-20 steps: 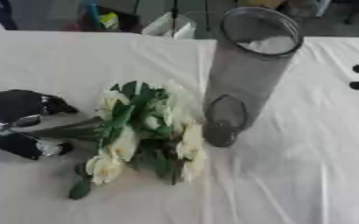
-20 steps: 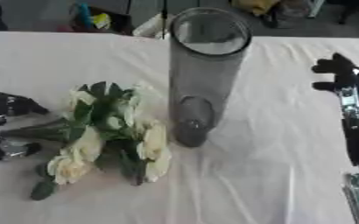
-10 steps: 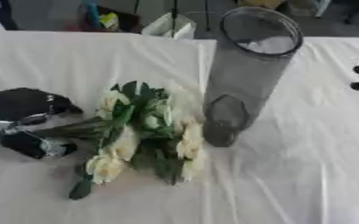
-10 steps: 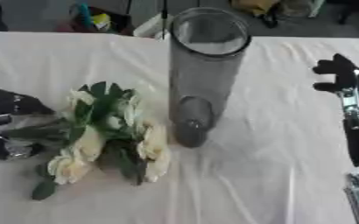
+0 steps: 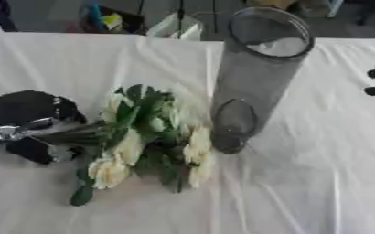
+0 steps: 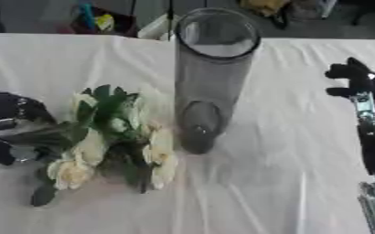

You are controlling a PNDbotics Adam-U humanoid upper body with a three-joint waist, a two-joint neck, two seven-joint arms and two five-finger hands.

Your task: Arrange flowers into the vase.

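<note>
The robot's left hand [image 5: 27,121] lies at the left edge of the white-clothed table [image 5: 302,183], its black fingers [image 5: 39,151] still open on either side of the stem end of a bunch of cream-white flowers [image 5: 142,141]. The green stems [image 5: 71,136] run out from between the fingers to the right. The blooms and leaves fan out flat on the cloth, the heads pointing right and toward the near edge. One dark leaf [image 5: 82,195] trails below the rest.

Just to the right of the bouquet stands the vase [image 5: 254,77], a tall cylinder of smoky clear glass, upright with its mouth open to the camera. Through the rim only the glass wall and the pale cloth behind it can be seen, with no stems inside. Its base sits very near the outermost blooms; whether they touch cannot be told. No label or writing can be read on the vase, the cloth or the hand.

Well apart from the flowers, the robot's right hand [image 6: 352,80] shows at the right edge of the right eye view. The dark fingertips [image 6: 340,71] point in toward the table, and the black and silver forearm [image 6: 373,137] runs down the frame's edge below them. Those fingers look loosely extended, holding nothing and touching none of the task's things. In the left eye view only the tips show.

Beyond the far edge of the table, a dim floor carries blurred clutter [image 5: 103,20] with blue and yellow patches, too indistinct to name.
</note>
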